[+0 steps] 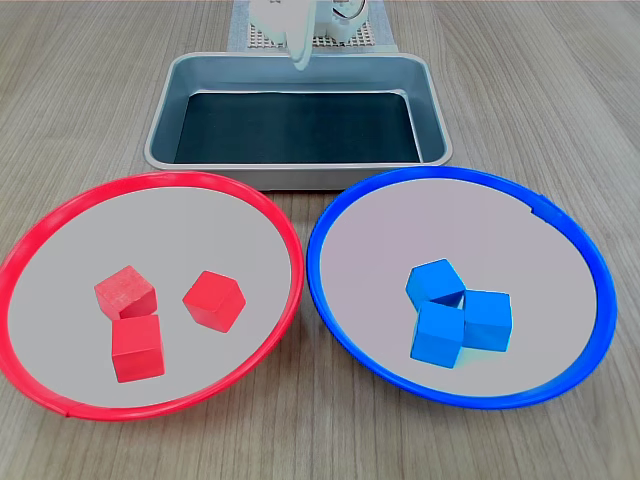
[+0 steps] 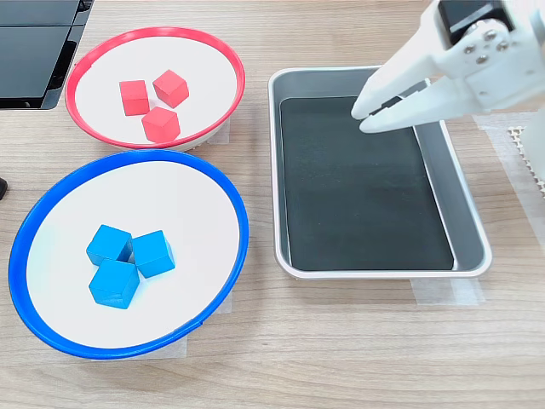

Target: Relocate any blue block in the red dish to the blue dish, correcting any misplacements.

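Note:
Three blue blocks (image 1: 436, 282) (image 2: 109, 245) lie bunched together inside the blue dish (image 1: 460, 172) (image 2: 128, 155); I cannot tell one from the others. The red dish (image 1: 150, 178) (image 2: 153, 31) holds three red cubes (image 1: 214, 300) (image 2: 170, 87) and no blue one. My white gripper (image 2: 361, 119) hangs above the far end of the metal tray, well away from both dishes, its jaws shut with nothing between them. In the first exterior view only its downward tip (image 1: 300, 55) shows at the top edge.
A rectangular metal tray (image 1: 300, 175) (image 2: 383, 271) with a dark bottom stands between the arm's base and the two dishes. A black flat object (image 2: 34, 51) lies at the second exterior view's top left. Bare wooden table surrounds the dishes.

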